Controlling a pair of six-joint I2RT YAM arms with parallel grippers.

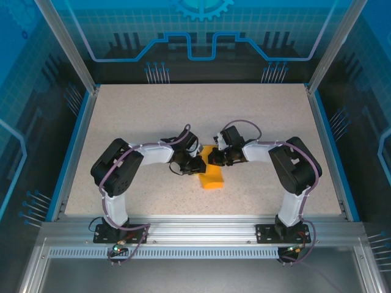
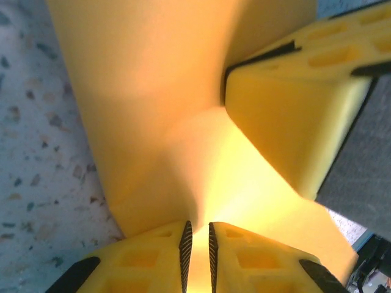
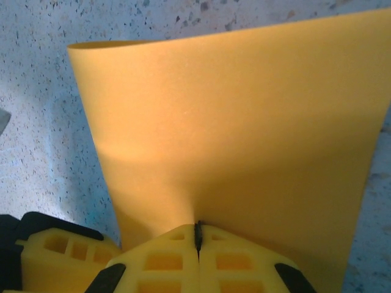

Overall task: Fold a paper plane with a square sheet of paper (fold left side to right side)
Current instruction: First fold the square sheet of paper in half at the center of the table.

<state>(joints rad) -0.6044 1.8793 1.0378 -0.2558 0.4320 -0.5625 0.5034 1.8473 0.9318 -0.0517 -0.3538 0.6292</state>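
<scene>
Paper: the square sheet of paper [image 1: 212, 177], bright orange and plain, sits in the middle of the table [image 1: 183, 110], caught between the two arms' tips, with its free part reaching toward 6 o'clock from them.
Shape: from above only a short oblong patch shows; up close the sheet [image 3: 244, 122] stands curved off the speckled surface instead of lying flat, with one corner curling at 10 o'clock in the right wrist view.
Left gripper: the left gripper [image 1: 194, 163] meets the paper at its 10 o'clock side; its yellow fingers [image 2: 165, 256] stand almost together, and the orange sheet [image 2: 153, 91] runs down into the slim gap, but it isn't pinched there.
Right gripper: the right gripper [image 1: 215, 157] comes in at the paper's right side; its jaws are pressed tight with the sheet's edge nipped between them, and the paper fans upward from that pinch [image 3: 198, 238].
Spacing: the two grippers are just beside each other, and a right finger [image 2: 293, 122] looms at 2 o'clock in the left wrist view.
</scene>
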